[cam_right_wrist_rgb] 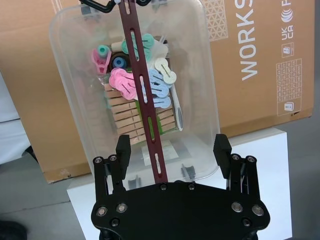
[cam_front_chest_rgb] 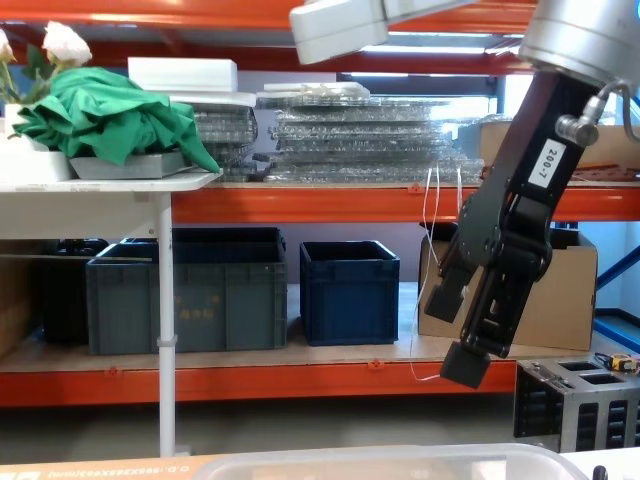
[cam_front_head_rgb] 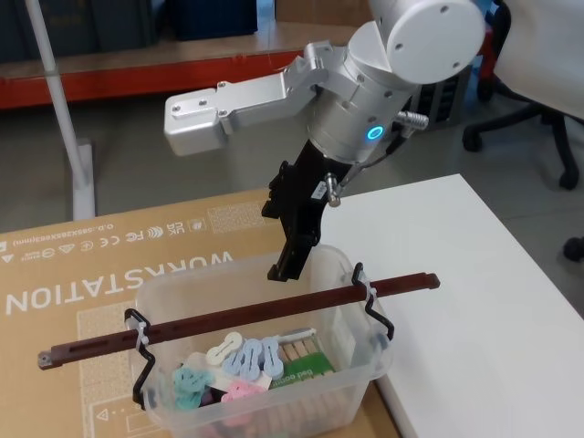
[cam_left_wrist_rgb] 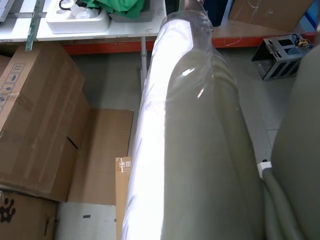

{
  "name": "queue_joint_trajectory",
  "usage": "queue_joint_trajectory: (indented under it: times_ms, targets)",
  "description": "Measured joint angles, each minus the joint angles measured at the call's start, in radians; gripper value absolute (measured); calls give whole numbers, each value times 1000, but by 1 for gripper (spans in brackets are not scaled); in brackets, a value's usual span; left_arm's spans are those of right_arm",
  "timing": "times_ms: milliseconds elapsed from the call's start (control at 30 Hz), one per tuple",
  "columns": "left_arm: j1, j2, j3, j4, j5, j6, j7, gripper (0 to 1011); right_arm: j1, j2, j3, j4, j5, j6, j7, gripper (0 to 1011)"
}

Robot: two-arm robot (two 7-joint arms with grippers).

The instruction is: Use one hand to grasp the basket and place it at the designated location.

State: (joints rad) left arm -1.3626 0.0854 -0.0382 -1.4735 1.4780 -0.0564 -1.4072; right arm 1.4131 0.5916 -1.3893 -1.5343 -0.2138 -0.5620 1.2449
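Closest to the head camera, the basket (cam_front_head_rgb: 301, 401) is sitting on a flat cardboard box (cam_front_head_rgb: 91, 265) printed with "WORKSTATION", its right end just beside a white table (cam_front_head_rgb: 456, 274). It is a clear plastic tub, and its reddish-brown handle (cam_front_head_rgb: 237, 315) is lying lengthwise across the open top, resting in black wire fittings at both ends and sticking out past each one. Pegs (cam_front_head_rgb: 246, 360) in pink, pale blue, white and teal are lying inside the basket on a row of wooden ones. Over the basket's far rim the right gripper (cam_front_head_rgb: 294, 251) is hanging on its silver arm, pointing down at a slant, its black fingers spread apart and gripping nothing. Seen from the right wrist, the gripper (cam_right_wrist_rgb: 172, 145) is looking down into the basket (cam_right_wrist_rgb: 70, 75), with the handle (cam_right_wrist_rgb: 142, 95) running along the gap between the two fingers and the pegs (cam_right_wrist_rgb: 150, 82) showing on either side of it. From the chest, the gripper (cam_front_chest_rgb: 470, 330) is hovering apart from the basket's rim (cam_front_chest_rgb: 380, 462), with blue crates (cam_front_chest_rgb: 350, 290) standing on shelving far behind the basket.
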Motion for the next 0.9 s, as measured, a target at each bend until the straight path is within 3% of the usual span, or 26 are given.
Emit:
queue_joint_trajectory:
  times_ms: [467,900]
  targets:
    - [0,0,1,0,0,0,0,0,-11,-17,-19,1,-32,-2,-6,1000]
    - [0,0,0,0,0,0,0,0,-26,-72,-80,23,-81,-37,-8,1000]
